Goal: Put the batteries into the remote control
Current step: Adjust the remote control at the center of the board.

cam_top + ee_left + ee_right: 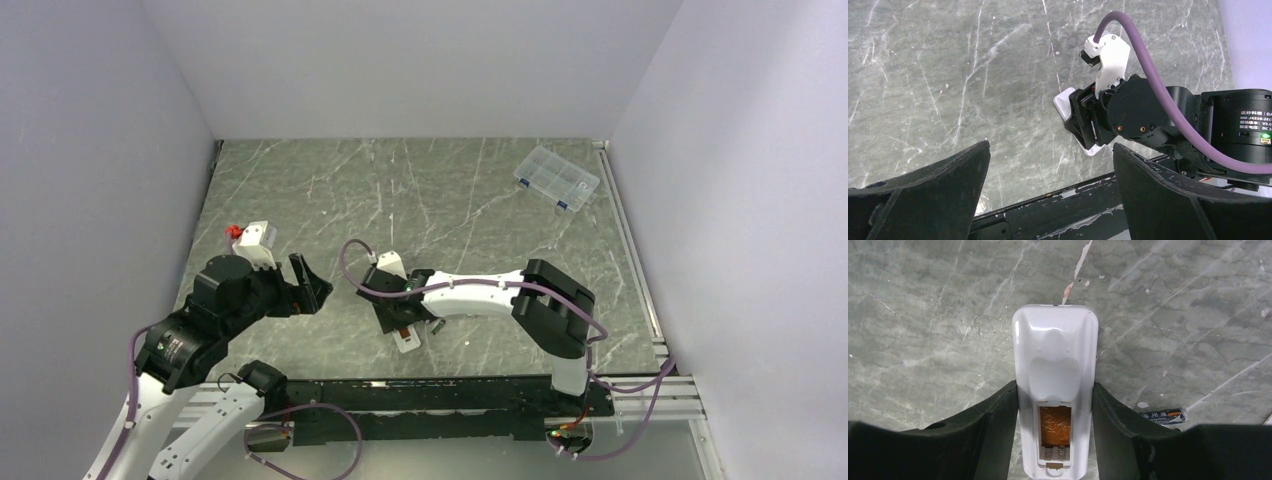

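The remote control [1055, 350] is a slim white bar lying back-up on the marble table. Its battery bay [1055, 426] is uncovered, with an orange floor and two springs, and holds nothing. My right gripper [1054, 390] is shut on the remote's sides near that end. From above, the right gripper [398, 318] and remote [405, 340] sit near the table's front middle. One dark battery [1163, 415] lies on the table just right of the right finger. My left gripper [315, 285] hangs open and empty to the left. Its wrist view shows the left gripper [1050, 150] facing the remote [1064, 102].
A clear compartmented box [556, 178] stands at the back right corner. A black rail [440, 395] runs along the table's front edge under both arms. Grey walls close in the left, back and right sides. A purple cable [350, 270] loops beside the right wrist.
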Robot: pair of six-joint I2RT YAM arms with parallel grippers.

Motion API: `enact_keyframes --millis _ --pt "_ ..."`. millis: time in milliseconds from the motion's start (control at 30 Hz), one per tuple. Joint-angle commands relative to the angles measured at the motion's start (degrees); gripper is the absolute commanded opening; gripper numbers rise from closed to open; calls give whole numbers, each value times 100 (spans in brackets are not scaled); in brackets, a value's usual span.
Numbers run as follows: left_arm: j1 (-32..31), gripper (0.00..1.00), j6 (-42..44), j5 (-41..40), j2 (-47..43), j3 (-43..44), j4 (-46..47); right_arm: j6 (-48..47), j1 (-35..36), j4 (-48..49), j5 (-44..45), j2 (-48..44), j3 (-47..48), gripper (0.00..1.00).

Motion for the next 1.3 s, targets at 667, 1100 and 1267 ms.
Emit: enact_keyframes --millis 667,1100,1267 --pt "-7 98 64 -6 -68 11 232 426 54 -111 482 -1303 -248 74" --pt "-1 98 46 36 -144 -7 251 1952 28 -502 660 -2041 -730 66" --pt "-7 98 58 38 -177 -14 257 2701 -45 -383 513 -2109 -1091 57"
